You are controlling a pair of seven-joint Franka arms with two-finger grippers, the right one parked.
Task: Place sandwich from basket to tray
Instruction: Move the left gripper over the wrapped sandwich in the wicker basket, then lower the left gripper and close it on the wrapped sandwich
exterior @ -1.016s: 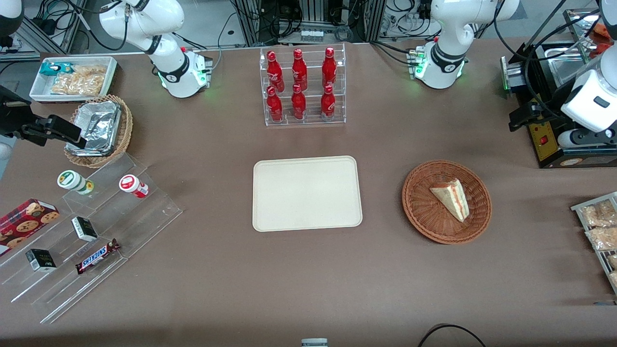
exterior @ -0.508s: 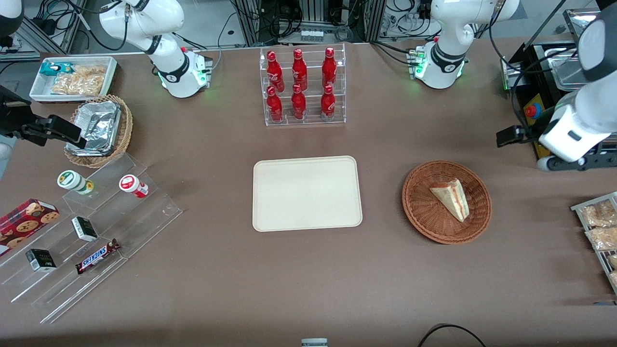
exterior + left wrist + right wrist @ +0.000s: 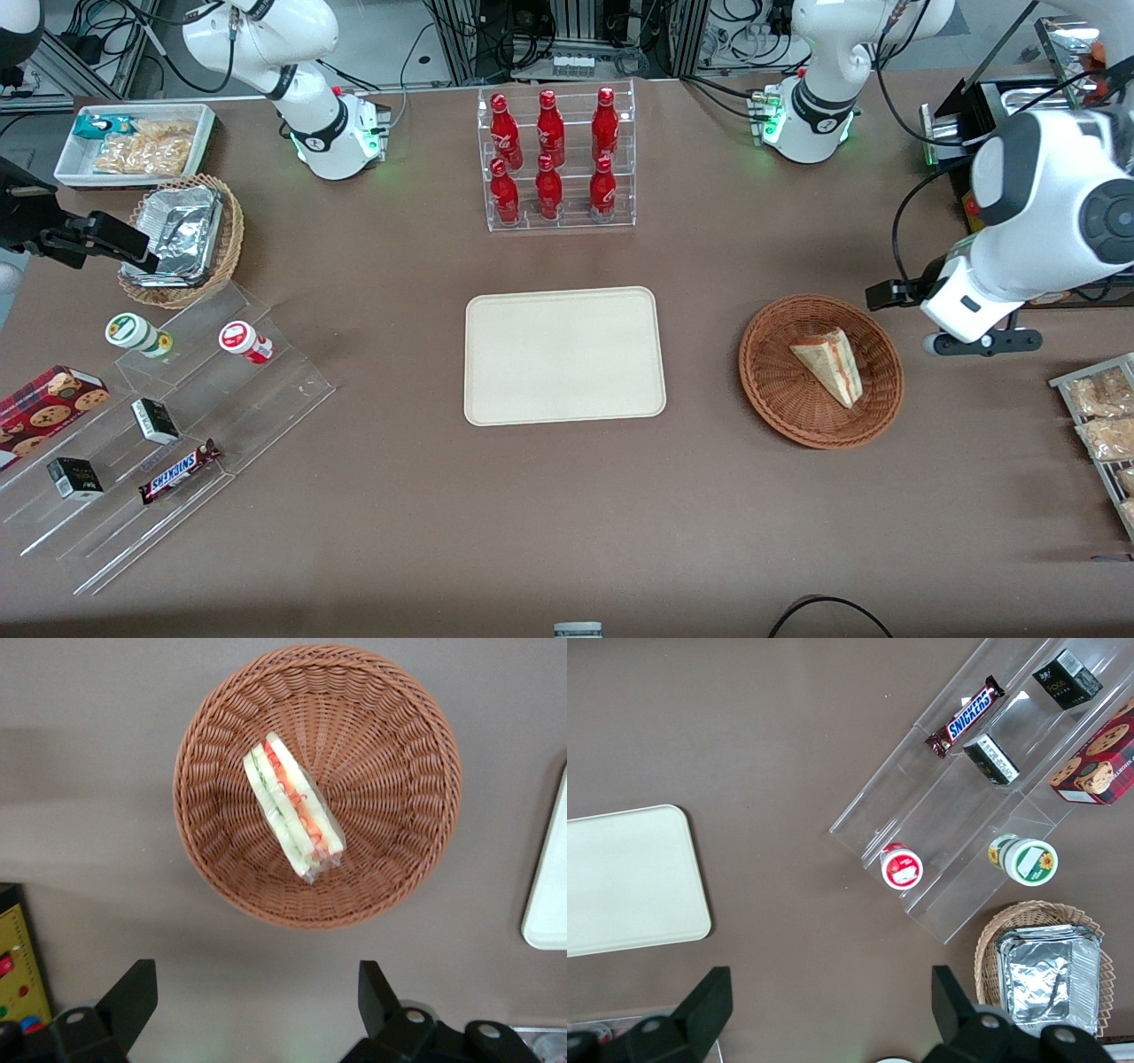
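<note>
The sandwich, a pale wedge with red and green layers, lies in the round reddish-brown wicker basket. The cream tray sits bare at the table's middle, beside the basket toward the parked arm's end. My left gripper hovers above the table just off the basket's rim, toward the working arm's end. In the left wrist view the gripper is open, its black fingers wide apart over bare table, short of the basket and the wrapped sandwich. The tray's edge shows beside the basket.
A clear rack of red bottles stands farther from the camera than the tray. A black control box and a rack of snack packets flank my gripper. Acrylic steps with snacks and a foil-lined basket sit toward the parked arm's end.
My left arm has swung down from over the black box toward the basket, bringing the gripper close to its rim. Sandwich, basket and tray have not moved.
</note>
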